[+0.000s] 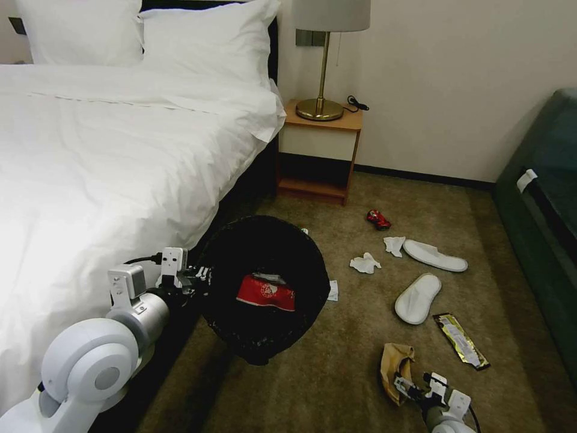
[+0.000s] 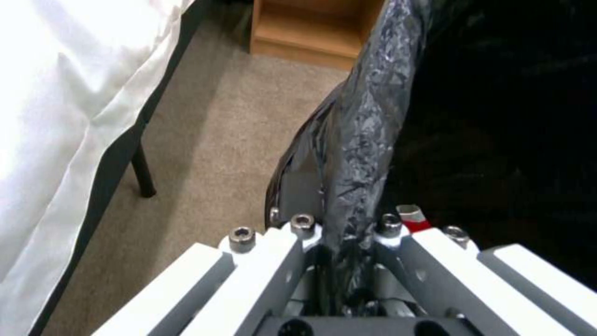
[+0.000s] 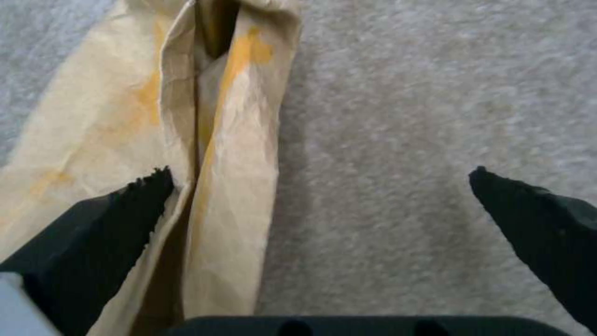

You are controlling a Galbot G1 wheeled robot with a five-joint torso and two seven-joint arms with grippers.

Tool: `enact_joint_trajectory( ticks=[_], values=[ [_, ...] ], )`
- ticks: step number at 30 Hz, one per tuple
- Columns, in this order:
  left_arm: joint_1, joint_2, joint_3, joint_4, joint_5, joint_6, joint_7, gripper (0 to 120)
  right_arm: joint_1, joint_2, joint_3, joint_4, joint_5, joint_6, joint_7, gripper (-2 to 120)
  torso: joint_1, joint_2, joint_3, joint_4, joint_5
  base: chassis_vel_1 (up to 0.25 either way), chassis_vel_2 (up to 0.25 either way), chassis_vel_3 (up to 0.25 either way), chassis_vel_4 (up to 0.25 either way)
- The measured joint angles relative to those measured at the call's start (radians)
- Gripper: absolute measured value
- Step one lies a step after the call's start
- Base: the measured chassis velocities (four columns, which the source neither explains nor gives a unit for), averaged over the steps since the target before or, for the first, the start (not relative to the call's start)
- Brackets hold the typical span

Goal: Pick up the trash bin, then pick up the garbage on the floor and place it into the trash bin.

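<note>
left claw [image 2: 348, 233]: clamped on rim of bin [image 2: 373, 116], black liner bunched between its fingers [image 2: 274, 261] | bin interior: dark, red scrap [image 2: 415, 219] near claw | carpet [image 2: 218, 140] beyond | bed sheet [image 2: 62, 116] beside | wooden nightstand [image 2: 305, 28] far

head high, wrist views close, floorward

black trash bin [image 1: 264, 288] tilted, brown paper bag [image 1: 395, 368] on carpet [image 1: 336, 373]

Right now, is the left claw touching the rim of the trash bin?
Touching. The left wrist view shows the left claw shut on the trash bin: its liner-wrapped rim runs between the fingers with no gap.
</note>
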Motion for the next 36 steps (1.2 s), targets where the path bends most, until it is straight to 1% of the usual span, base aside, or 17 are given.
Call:
enact_joint_trajectory(
  ticks=[3,10,11,12,13,15,16,17,18,20,21,24,28,30,31,33,36],
  values=[
    [0.001,0.0,0.0,0.0,0.0,0.0,0.0,2,0.001,0.008,-0.003,0.003,-0.01,0.0,-0.002,111,0.0,0.0,0.0,0.0,0.0,0.0,0.0,0.0,0.0],
    [-0.002,0.001,-0.002,0.001,0.0,0.0,0.004,2,-0.004,0.025,-0.016,0.026,-0.044,0.0,-0.008,93,0.0,0.0,0.0,0.0,-0.0001,0.0,0.0,0.0,0.0],
    [-0.003,0.001,-0.002,0.002,0.001,0.0,0.004,2,-0.005,0.028,-0.018,0.029,-0.049,0.0,-0.01,88,0.0,0.0,0.0,0.0,-0.0001,0.0,0.0,0.0,0.0],
    [-0.003,0.001,-0.002,0.002,0.001,0.0,0.004,2,-0.005,0.028,-0.018,0.029,-0.049,0.0,-0.01,88,0.0,0.0,0.0,0.0,-0.0001,0.0,0.0,0.0,0.0],
    [-0.004,0.001,-0.002,0.003,0.001,0.0,0.005,2,-0.005,0.032,-0.019,0.029,-0.054,0.0,-0.01,80,0.0,0.0,0.0,0.0,-0.0001,0.0,0.0,0.0,0.0],
    [-0.006,0.001,-0.002,0.003,0.001,0.0,0.006,2,-0.006,0.038,-0.019,0.029,-0.064,0.0,-0.015,73,0.0,0.0,0.0,0.0,-0.0001,0.0,0.0,0.0,0.0],
    [-0.006,0.001,-0.002,0.003,0.001,0.0,0.006,2,-0.006,0.038,-0.019,0.029,-0.064,0.0,-0.015,73,0.0,0.0,0.0,0.0,-0.0001,0.0,0.0,0.0,0.0],
    [-0.006,0.002,-0.002,0.003,0.0,0.0,0.007,2,-0.006,0.044,-0.02,0.028,-0.071,0.0,-0.019,64,0.0,0.0,0.0,0.0,-0.0001,0.0,0.0,0.0,0.0],
    [-0.006,0.002,-0.002,0.003,0.0,0.0,0.007,2,-0.006,0.044,-0.02,0.028,-0.071,0.0,-0.019,64,0.0,0.0,0.0,0.0,-0.0001,0.0,0.0,0.0,0.0],
    [-0.007,0.005,-0.003,0.003,-0.001,0.0,0.007,2,-0.003,0.052,-0.021,0.024,-0.079,0.0,-0.025,52,0.0,0.0,0.0,0.0,0.0,0.0,0.0,0.0,0.0],
    [-0.007,0.005,-0.003,0.003,-0.001,0.0,0.007,2,-0.003,0.052,-0.021,0.024,-0.079,0.0,-0.025,52,0.0,0.0,0.0,0.0,0.0,0.0,0.0,0.0,0.0],
    [-0.009,0.006,-0.003,0.004,-0.002,0.0,0.007,2,0.004,0.06,-0.022,0.017,-0.083,0.0,-0.029,36,0.0,0.0,0.0,0.0,0.0,0.0,0.0,0.0,0.0],
    [-0.011,0.007,-0.003,0.004,-0.003,0.0,0.007,2,0.009,0.062,-0.022,0.013,-0.083,0.0,-0.035,26,0.0,0.0,0.0,0.0,0.0,0.0,0.0,0.0,0.0],
    [-0.011,0.008,-0.002,0.004,-0.003,0.0,0.007,2,0.013,0.062,-0.021,0.008,-0.083,0.001,-0.044,15,0.0,0.0,0.0,0.0001,0.0,0.0,0.0,0.0,0.0],
    [-0.011,0.008,-0.002,0.004,-0.003,0.0,0.007,2,0.013,0.062,-0.021,0.008,-0.083,0.001,-0.044,15,0.0,0.0,0.0,0.0001,0.0,0.0,0.0,0.0,0.0],
    [-0.012,0.009,-0.001,0.004,-0.003,0.0,0.007,2,0.015,0.059,-0.02,0.007,-0.083,0.005,-0.049,5,0.0,0.0,0.0,0.0,0.0,0.0,0.0,0.0,0.0],
    [-0.013,0.009,0.0,0.005,-0.003,0.0,0.006,2,0.015,0.057,-0.02,0.012,-0.084,0.007,-0.051,0,0.0,0.0,0.0,-0.0001,0.0,0.0,0.0,0.0,0.0]
  ],
)
